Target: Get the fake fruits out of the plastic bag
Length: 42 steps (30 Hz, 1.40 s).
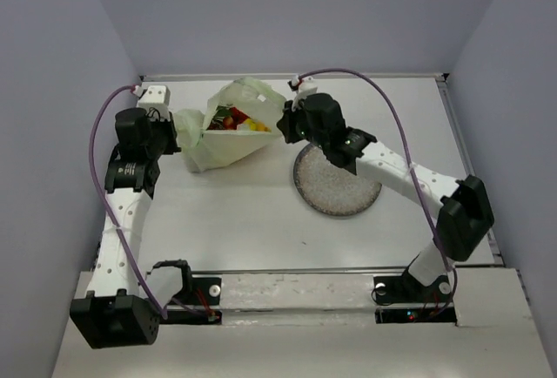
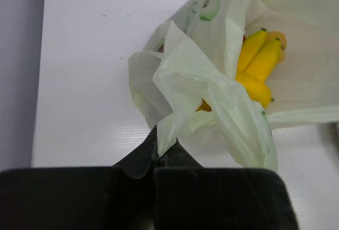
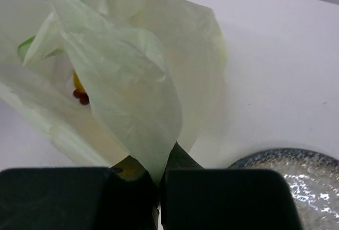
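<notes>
The pale yellow-green plastic bag (image 1: pixel 228 130) lies at the back middle of the table, its mouth held open upward. Inside I see the fake fruits (image 1: pixel 241 120), red and yellow pieces. In the left wrist view yellow bananas (image 2: pixel 258 63) show through the bag's opening. In the right wrist view dark red grapes (image 3: pixel 81 96) peek out. My left gripper (image 1: pixel 177 131) is shut on the bag's left edge (image 2: pixel 167 129). My right gripper (image 1: pixel 284 125) is shut on the bag's right edge (image 3: pixel 153 150).
A round grey speckled plate (image 1: pixel 338 182) lies right of the bag, partly under my right arm; its rim shows in the right wrist view (image 3: pixel 296 158). Walls close in the table at back and sides.
</notes>
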Motion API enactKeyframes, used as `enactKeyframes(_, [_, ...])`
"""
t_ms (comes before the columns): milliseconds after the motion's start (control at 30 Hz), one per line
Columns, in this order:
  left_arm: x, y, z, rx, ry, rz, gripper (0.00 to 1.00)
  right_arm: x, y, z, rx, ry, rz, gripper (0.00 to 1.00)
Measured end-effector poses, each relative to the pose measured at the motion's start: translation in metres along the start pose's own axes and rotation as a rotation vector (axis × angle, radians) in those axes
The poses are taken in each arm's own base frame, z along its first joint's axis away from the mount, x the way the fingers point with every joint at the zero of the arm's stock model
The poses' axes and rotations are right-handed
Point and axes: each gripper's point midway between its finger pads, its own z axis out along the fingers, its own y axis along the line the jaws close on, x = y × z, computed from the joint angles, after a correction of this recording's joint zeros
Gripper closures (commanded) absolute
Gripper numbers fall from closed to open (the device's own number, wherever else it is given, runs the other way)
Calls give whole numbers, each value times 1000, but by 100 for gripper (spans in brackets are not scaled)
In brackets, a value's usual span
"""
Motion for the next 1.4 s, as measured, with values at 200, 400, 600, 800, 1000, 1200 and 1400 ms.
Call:
enactKeyframes(200, [-2, 17, -13, -99, 14, -95, 100, 50, 54, -65, -114, 58, 17, 99])
enactKeyframes(400, [20, 14, -24, -101, 103, -96, 64, 94, 63, -89, -132, 156, 62, 92])
enactKeyframes(600, [26, 22, -48, -113, 118, 17, 1, 123, 46, -126, -89, 272, 64, 19])
enactKeyframes(800, [-17, -14, -92, 103, -42, 260, 1, 102, 45, -145, -92, 290, 13, 0])
enactKeyframes(1000, [-107, -57, -157, 270, -382, 389, 1, -9, 72, -166, -179, 96, -47, 6])
enactKeyframes(1200, [-134, -70, -110, 353, -352, 464, 1, -109, 144, -175, -467, -102, -63, 34])
enactKeyframes(1400, [-2, -67, -19, 451, 74, 460, 1, -44, 192, -117, -680, 103, -52, 60])
